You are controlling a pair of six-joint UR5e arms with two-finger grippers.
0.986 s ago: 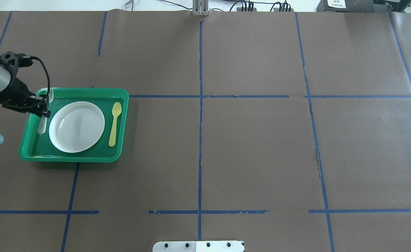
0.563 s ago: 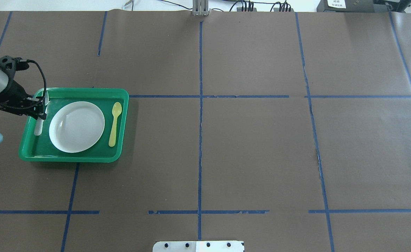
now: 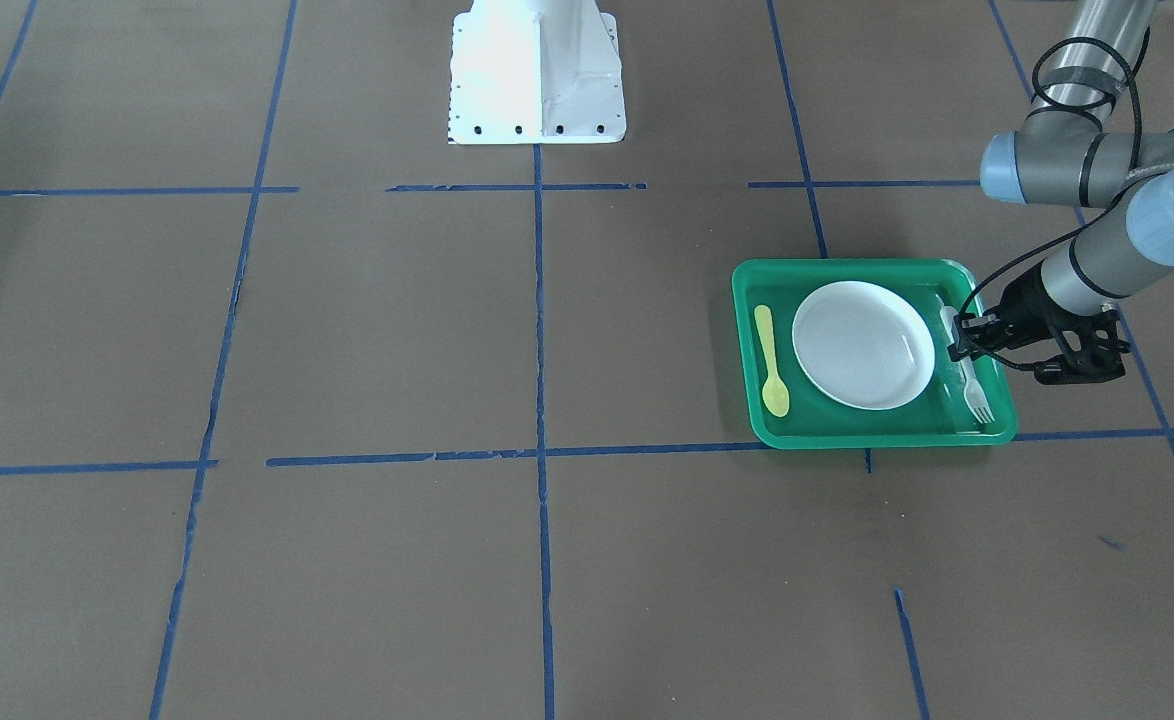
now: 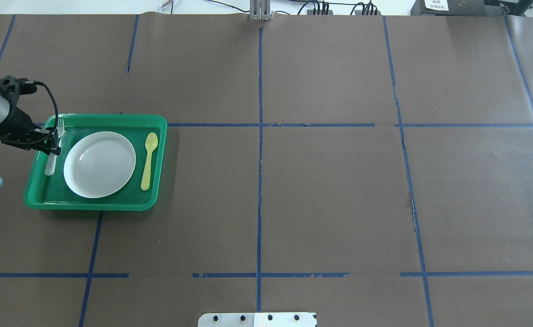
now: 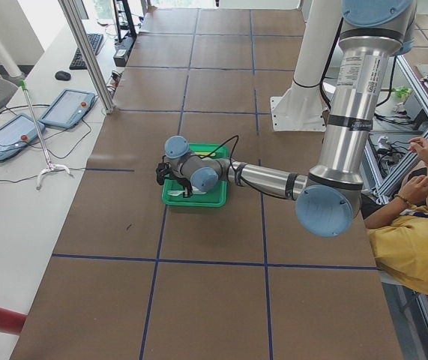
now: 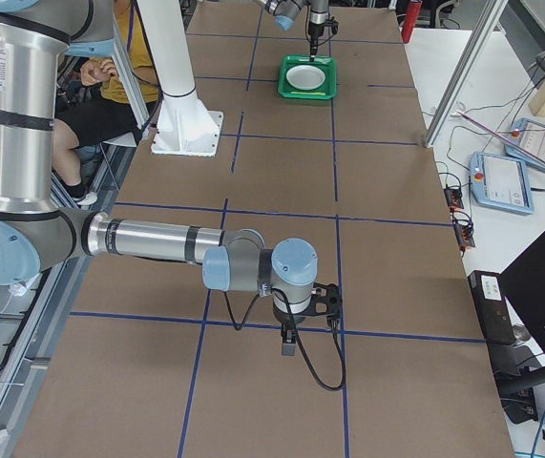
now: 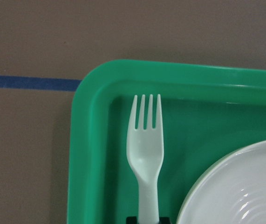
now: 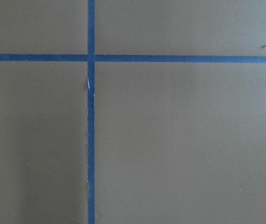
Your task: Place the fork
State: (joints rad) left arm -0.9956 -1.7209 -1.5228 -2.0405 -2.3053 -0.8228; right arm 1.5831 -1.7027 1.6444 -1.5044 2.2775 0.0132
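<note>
**Left gripper [image 4: 54, 147] pinching the fork [image 7: 145, 154] inside the green tray [image 4: 112, 206], beside the white plate [image 4: 99, 164].**

The gripper's fingers close on the fork's handle. The fork runs along the narrow strip between the plate's rim and the tray's left wall, its tines pointing away from the robot and stopping just short of the far rim. The yellow spoon [image 4: 148, 159] lies on the plate's other side, apart from it. A white label [image 4: 436, 4] on a dark box beyond the counter [image 4: 321, 190] is too small to read. To the tray's right the brown counter runs wide, crossed by blue tape lines [image 4: 259, 181]. The right gripper [image 6: 288, 343] hangs low over the counter, well apart from the tray; I cannot tell whether it is open or closed.
</note>
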